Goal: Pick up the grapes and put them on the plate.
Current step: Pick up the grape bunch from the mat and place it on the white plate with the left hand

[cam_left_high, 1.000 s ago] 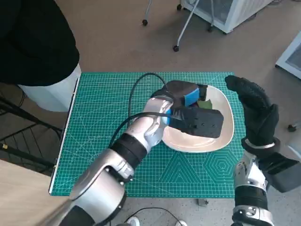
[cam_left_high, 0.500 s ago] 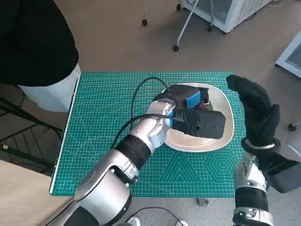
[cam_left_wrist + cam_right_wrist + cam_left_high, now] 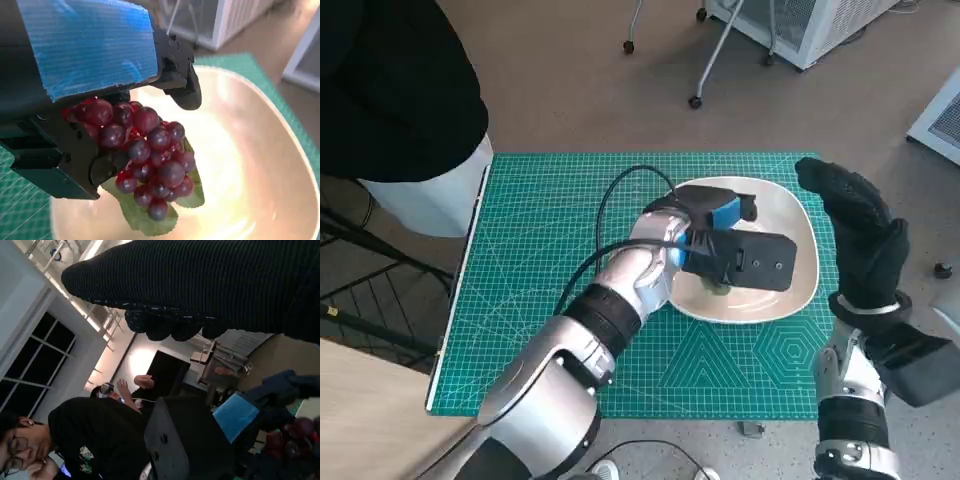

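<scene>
Blue-taped left hand (image 3: 720, 215) grasps grapes (image 3: 147, 155) over cream plate (image 3: 790, 215), frame centre | dark red glossy bunch with green leaf hangs from black fingers (image 3: 182, 90), above plate | head view: bunch mostly hidden under wrist camera box | right hand (image 3: 855, 235) in knit glove raised at right edge, fingers apart, holding nothing | green grid mat (image 3: 540, 260)

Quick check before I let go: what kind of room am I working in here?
Probably a lab or office workspace, not a kitchen. The plate sits on a green cutting mat, a wheeled chair base stands on the brown floor, and a person watches nearby.
</scene>
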